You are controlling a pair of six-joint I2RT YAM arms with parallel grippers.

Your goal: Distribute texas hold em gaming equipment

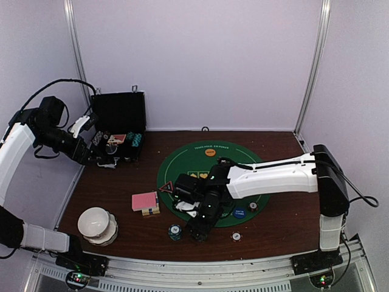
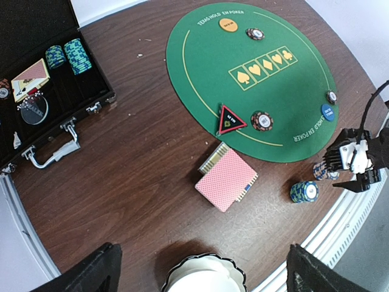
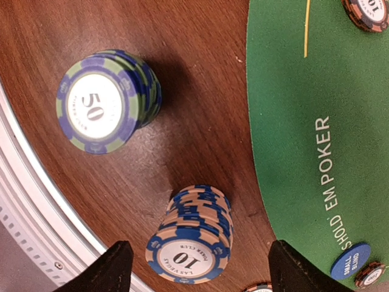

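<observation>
Nearest the arm bases, a white domed bowl stack (image 1: 97, 224) is seen at the left front of the desk (image 1: 103, 188). On bare wood just off the front edge of the green mat (image 1: 185, 159), the right claw (image 3: 197, 243) is held with its fingers apart. One finger is at each side of the peach-and-blue chip stack (image 3: 191, 246) and neither touches it. The top chip is printed "10", with "LAS VEGAS" legible on its label. The green-and-blue chip stack (image 3: 100, 109), set apart beside it, is marked "50". On the mat's near rim a blue button (image 3: 351, 260) lettered "SMALL BLIND" is placed, and "HOLD'EM POKER" is printed along the border. The pink-backed cards (image 2: 226, 178) are piled on the wood just off the mat, near the red-black triangle marker (image 2: 231, 118), whose lettering cannot be read. Yellow suit symbols (image 2: 261, 70) are boxed at the mat's middle. "TEXAS HOLD 'EM POKER" is curved along the far rim, and an orange button (image 2: 229, 25) is laid just inside it. Farthest, at the left, the black hinged case (image 2: 36, 18) is opened, with teal chips (image 2: 68, 55) inside. The left claw (image 2: 202, 248) is spread wide, with nothing between its fingers.
</observation>
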